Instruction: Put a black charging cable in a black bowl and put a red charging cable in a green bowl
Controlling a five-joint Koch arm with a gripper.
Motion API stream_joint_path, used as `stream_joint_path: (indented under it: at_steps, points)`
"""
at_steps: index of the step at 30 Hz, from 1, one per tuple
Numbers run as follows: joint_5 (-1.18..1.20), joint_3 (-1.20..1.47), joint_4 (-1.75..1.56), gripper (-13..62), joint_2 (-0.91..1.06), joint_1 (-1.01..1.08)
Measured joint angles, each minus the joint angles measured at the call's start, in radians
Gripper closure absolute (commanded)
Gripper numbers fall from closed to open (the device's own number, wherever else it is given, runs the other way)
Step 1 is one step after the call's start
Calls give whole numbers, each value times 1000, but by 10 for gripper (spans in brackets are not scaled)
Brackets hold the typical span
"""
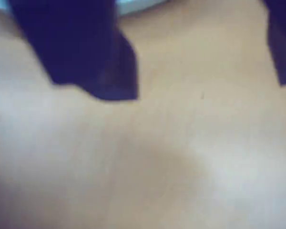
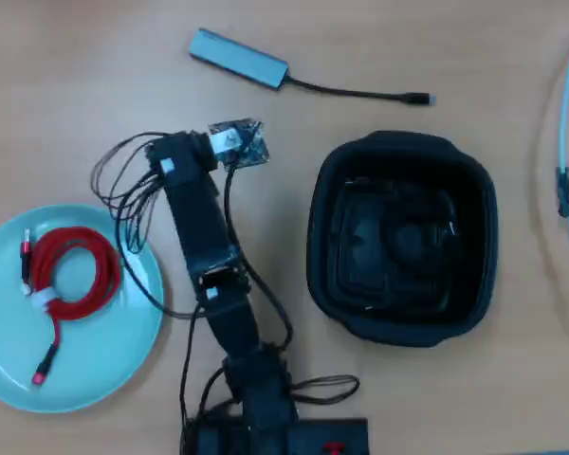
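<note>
Already the red charging cable [image 2: 71, 270] lies coiled in the green bowl [image 2: 123, 365] at the worktop's [image 2: 76, 95] left edge in the overhead view. Rightward, well apart, sits the black bowl [image 2: 402, 237]; dark shapes fill its bottom, too murky to name. Between them the pincer [image 1: 200, 90] hangs over bare wood, jaws part open, holding nothing. A grey hub [image 2: 239, 57] rests near the far edge.

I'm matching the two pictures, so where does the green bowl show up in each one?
Overhead view: the green bowl sits at lower left, holding the red cable.
Wrist view: only a pale sliver of its rim at the top edge.
Shared landmark: the wooden table.
</note>
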Motion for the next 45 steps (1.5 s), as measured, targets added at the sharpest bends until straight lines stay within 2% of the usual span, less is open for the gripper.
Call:
stream_joint_path:
  at_steps: [3, 7, 12, 17, 21, 25, 45]
  points:
    - [-2, 400, -219, 190, 92, 41]
    - [-8, 991, -667, 190, 325, 89]
    - [14, 1368, -954, 190, 709, 115]
    - [190, 1888, -1327, 189, 1131, 236]
    - [331, 2186, -1819, 190, 1181, 331]
    - [351, 2286, -1996, 191, 1181, 334]
    - [351, 2290, -1921, 191, 1169, 284]
